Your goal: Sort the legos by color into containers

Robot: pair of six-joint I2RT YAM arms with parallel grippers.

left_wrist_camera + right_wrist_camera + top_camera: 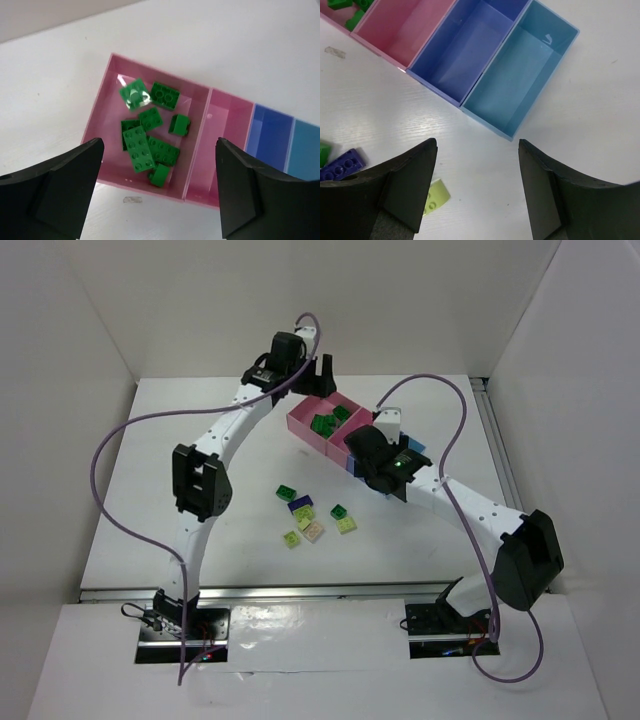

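Several dark green legos (140,148) lie in the larger pink container (100,120), seen from above as a green heap (326,422). My left gripper (159,145) hovers over that bin (300,426), open wide and holding nothing. Beside it run the smaller pink (225,130), violet-blue (267,132) and light blue (306,150) containers, all bare inside. My right gripper (477,145) stands open above bare table just in front of the light blue bin (520,70). Loose legos lie on the table: green (287,493), dark blue-purple (300,506), yellow-green (347,524) and beige (313,530).
In the right wrist view a dark blue brick (340,165) lies left of my fingers and a yellow-green brick (436,196) shows between them. The right arm's body (385,455) hides the blue bins from above. White walls enclose the table; a rail (495,440) runs along its right edge.
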